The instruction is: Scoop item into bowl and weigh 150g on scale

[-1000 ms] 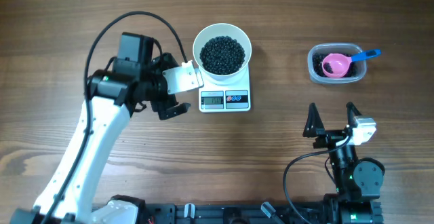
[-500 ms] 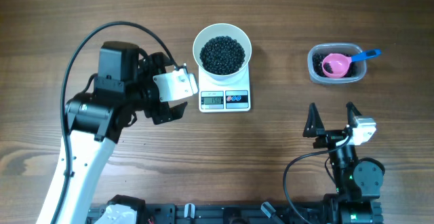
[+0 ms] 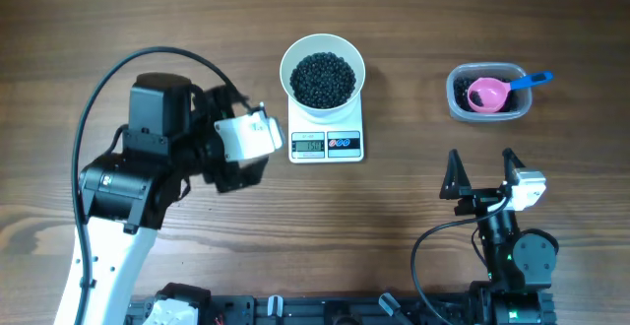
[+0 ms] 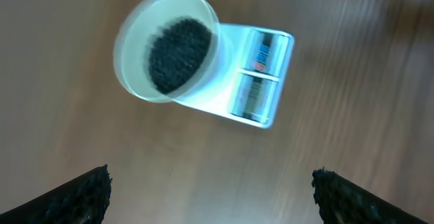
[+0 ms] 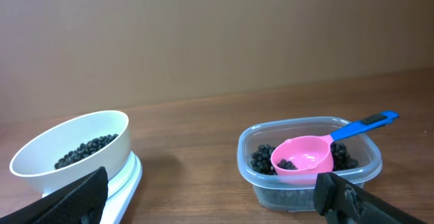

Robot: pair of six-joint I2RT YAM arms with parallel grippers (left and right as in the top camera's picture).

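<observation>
Tabletop of brown wood (image 3: 492, 30) is carrying the weighing setup. White-and-black left arm (image 3: 118, 182) is hanging over its left half, with the left gripper (image 4: 213, 197) spreading wide, pinching nothing and facing the bowl. Right gripper (image 3: 481, 162) is sitting near the front edge, its claw likewise gaping and empty. Round plain white bowl (image 3: 322, 41) is resting on the small white rectangular digital scale (image 3: 326, 153), whose display is showing in front. Clear rounded-rectangular plastic tub (image 3: 489, 117) is standing well to the right, holding a small pink scoop (image 3: 485, 94) with a blue handle. Tiny round black beads (image 3: 322, 79) are heaping in the bowl, and more are lying in the tub.
</observation>
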